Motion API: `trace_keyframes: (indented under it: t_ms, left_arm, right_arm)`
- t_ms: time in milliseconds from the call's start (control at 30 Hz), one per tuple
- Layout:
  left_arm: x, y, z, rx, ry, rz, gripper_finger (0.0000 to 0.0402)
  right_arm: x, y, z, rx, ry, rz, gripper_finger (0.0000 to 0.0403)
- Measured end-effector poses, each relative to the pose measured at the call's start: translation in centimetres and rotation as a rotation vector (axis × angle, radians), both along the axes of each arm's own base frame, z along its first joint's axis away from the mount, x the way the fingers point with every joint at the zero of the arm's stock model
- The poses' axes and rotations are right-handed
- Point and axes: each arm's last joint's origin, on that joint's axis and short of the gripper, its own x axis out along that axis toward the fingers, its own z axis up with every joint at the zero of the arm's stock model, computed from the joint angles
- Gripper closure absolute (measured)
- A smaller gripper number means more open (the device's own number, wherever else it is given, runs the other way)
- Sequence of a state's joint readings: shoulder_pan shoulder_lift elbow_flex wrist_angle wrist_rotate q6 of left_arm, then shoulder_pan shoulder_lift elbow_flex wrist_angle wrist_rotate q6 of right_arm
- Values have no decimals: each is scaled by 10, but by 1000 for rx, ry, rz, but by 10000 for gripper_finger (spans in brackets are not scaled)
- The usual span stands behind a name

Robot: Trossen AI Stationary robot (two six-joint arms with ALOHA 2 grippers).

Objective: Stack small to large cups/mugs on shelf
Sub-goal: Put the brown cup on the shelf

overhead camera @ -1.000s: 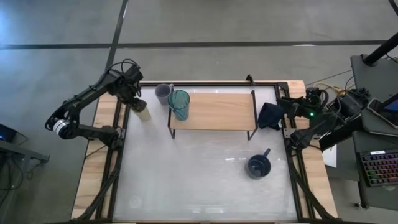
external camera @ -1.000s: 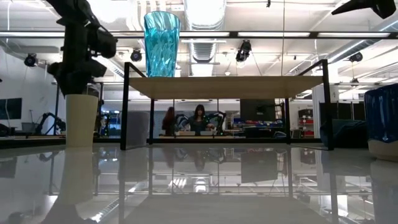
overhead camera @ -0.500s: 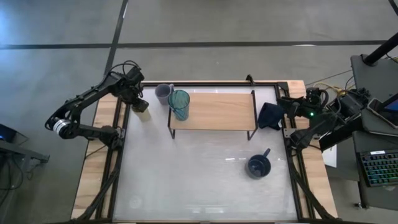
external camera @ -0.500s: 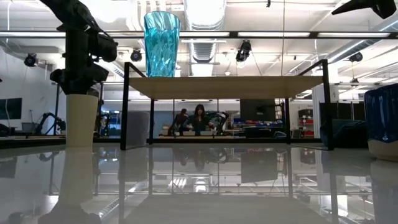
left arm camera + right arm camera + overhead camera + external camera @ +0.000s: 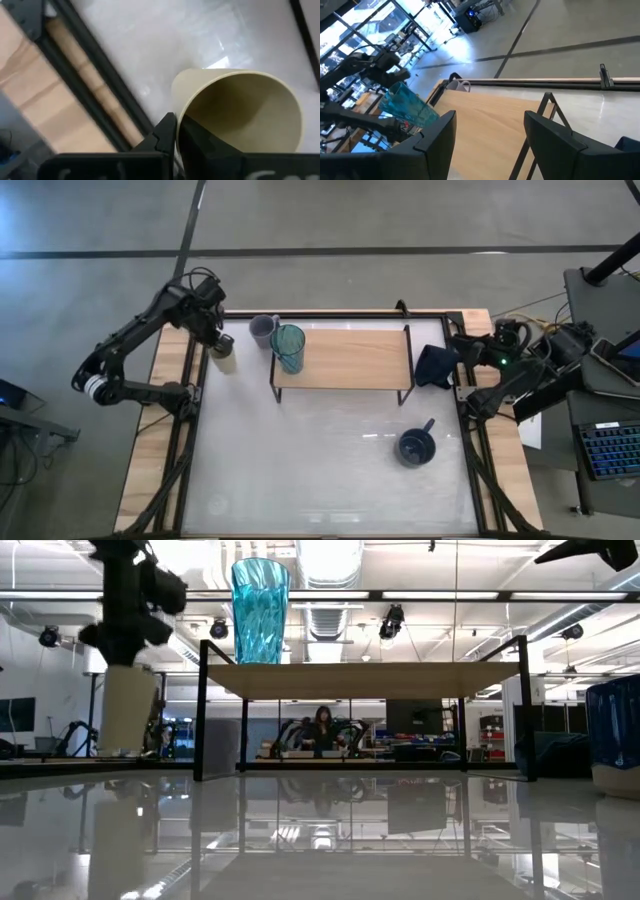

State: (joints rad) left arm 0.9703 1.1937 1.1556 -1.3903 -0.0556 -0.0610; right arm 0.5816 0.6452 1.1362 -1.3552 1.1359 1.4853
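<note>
High view: only the teal tumbler stands on the shelf. Off the shelf's left end, the left gripper pinches the cream cup; grey-lavender cup and dark blue mug wait. Right gripper idles, spread.

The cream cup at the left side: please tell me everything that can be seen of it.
The cream cup is plain, matte, tapered, without a handle, and empty inside. The left hand is shut on its rim, one finger inside and one outside. In the low view it hangs slightly tilted, its base above the white tabletop. It is left of the shelf, near the table's left edge.
</note>
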Motion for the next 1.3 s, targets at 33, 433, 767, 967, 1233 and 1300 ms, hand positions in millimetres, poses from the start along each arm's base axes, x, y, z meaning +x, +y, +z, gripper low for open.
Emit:
trace_keyframes:
  t_ms: [33,433,767,967,1233,1300]
  left_arm:
    - [-1,-3,9,-8,-6,8,401]
    - [-1,-48,126,108,-415,40,401]
    - [17,-44,170,402,-448,136,401]
    - [69,-19,176,417,-498,45,401]
    - [129,10,191,426,-551,-94,402]
    - [145,16,184,392,-578,-141,402]
  right_arm:
    - [-1,-1,0,-4,-7,-6,177]
    - [-13,-9,2,-29,-29,-11,177]
    - [-14,-10,2,-56,-20,-11,177]
    - [-9,-7,2,-59,-6,-4,177]
    - [2,1,1,-81,37,2,177]
    - [4,2,0,-84,45,4,177]
